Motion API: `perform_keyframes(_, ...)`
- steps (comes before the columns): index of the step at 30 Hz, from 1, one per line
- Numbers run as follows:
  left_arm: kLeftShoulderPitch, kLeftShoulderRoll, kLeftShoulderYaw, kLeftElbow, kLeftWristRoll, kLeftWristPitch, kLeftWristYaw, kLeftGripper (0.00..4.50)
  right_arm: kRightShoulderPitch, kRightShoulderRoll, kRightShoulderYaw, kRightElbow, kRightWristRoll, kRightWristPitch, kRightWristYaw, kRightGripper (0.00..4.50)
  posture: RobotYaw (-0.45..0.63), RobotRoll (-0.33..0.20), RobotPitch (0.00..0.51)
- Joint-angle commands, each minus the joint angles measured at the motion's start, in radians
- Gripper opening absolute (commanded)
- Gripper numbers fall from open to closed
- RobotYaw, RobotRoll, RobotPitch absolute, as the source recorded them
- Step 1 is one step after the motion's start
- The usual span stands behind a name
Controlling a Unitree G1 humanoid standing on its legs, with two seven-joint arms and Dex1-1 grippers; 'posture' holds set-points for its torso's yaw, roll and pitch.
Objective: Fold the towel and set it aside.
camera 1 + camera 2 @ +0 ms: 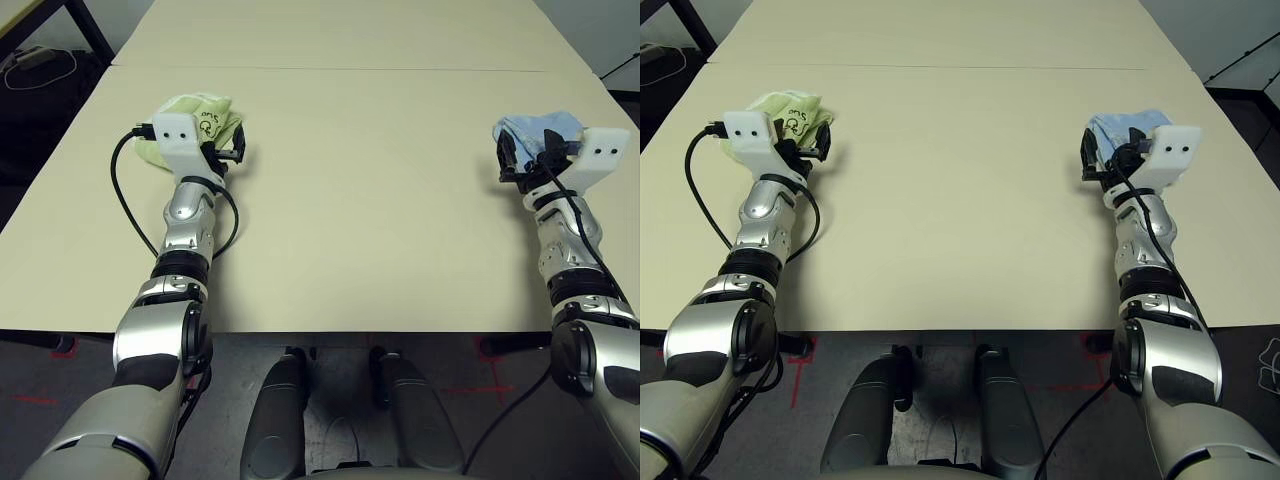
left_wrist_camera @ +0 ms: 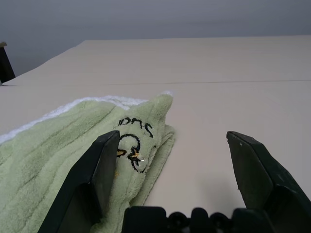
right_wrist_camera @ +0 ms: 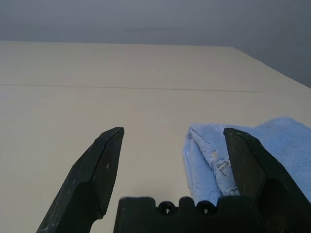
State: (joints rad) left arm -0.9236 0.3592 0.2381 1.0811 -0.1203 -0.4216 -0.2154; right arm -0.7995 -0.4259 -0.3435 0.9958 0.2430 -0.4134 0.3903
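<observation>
Two cloths lie on the pale beige tabletop (image 1: pixel 350 200), one at each arm; the light green terry-cloth towel (image 1: pixel 205 115) with white stitched edging sits bunched at the upper left of the left eye view, its black embroidered mark facing up, and the smaller light blue cloth (image 1: pixel 535 130) lies crumpled at the upper right; they are well apart, with bare table between them. The left gripper (image 2: pixel 172 160) hangs just above the near edge of the green towel, its two black fingers spread wide and holding nothing; in the left wrist view one finger (image 2: pixel 99 170) stands in front of the towel's folds and hides part of the embroidery, the other (image 2: pixel 252 170) is over bare table. The right gripper (image 3: pixel 172 160) is likewise spread wide and empty, with one finger (image 3: pixel 248 165) in front of the blue cloth (whether it touches the fabric cannot be told). A black cable (image 1: pixel 125 200) loops from the white wrist housing (image 1: pixel 180 140) down beside the left forearm; that housing covers the towel's near part in the head views. A thin seam (image 1: pixel 400 69) crosses the table beyond both cloths; a dark table leg (image 1: pixel 85 25) shows at the top left corner.
</observation>
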Motion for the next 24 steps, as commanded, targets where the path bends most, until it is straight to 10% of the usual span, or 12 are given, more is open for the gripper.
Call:
perform_keyframes(1,0.012,0.007,0.010,0.008,-0.010,0.018,-0.006,4.47,0.010,-0.007,-0.007,0.004,0.007,-0.003,-0.001,4.50,-0.01,0.000,0.176)
perform_keyframes(24,0.029,0.021,0.031,0.002,-0.008,0.039,0.055,4.47,0.015,0.014,0.004,-0.019,0.000,0.012,-0.050,4.50,-0.02,0.000,0.166)
